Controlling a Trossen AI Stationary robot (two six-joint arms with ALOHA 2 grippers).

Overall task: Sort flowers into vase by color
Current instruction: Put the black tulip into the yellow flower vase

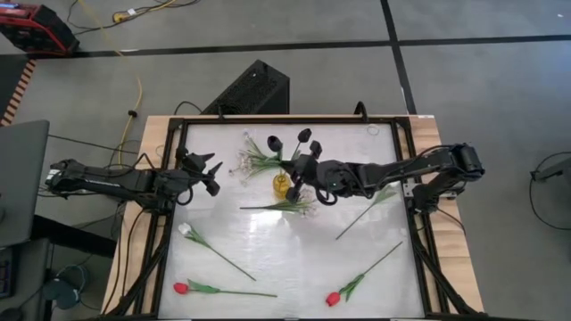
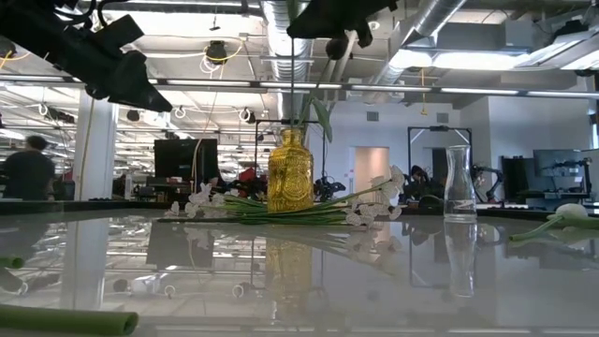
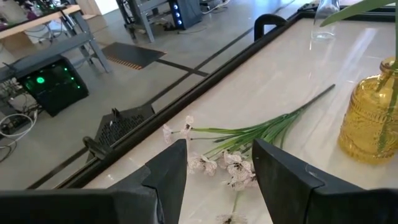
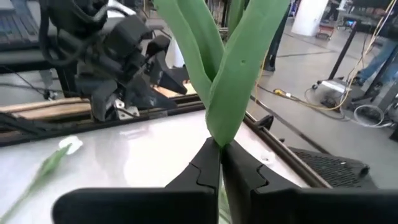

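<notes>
A yellow glass vase stands mid-table. My right gripper hovers over it, shut on a green leafy flower stem that runs down into the vase's neck. Dark blooms show beside that gripper. My left gripper is open, raised left of the vase above a spray of tiny white blossoms lying flat. A second white spray lies near the vase. A white bud and two red buds lie toward the near edge. My right gripper pinches the flower's green stem between its two fingers, just under the point where the long leaves fork apart. The fingers lie across the stem. The stem stands upright, and its lower part reaches into the yellow vase's mouth.
A clear glass vase stands near the far right corner. Another stem with a white bud lies right of the yellow vase. A black frame rims the white tabletop. A person stands in the room beyond.
</notes>
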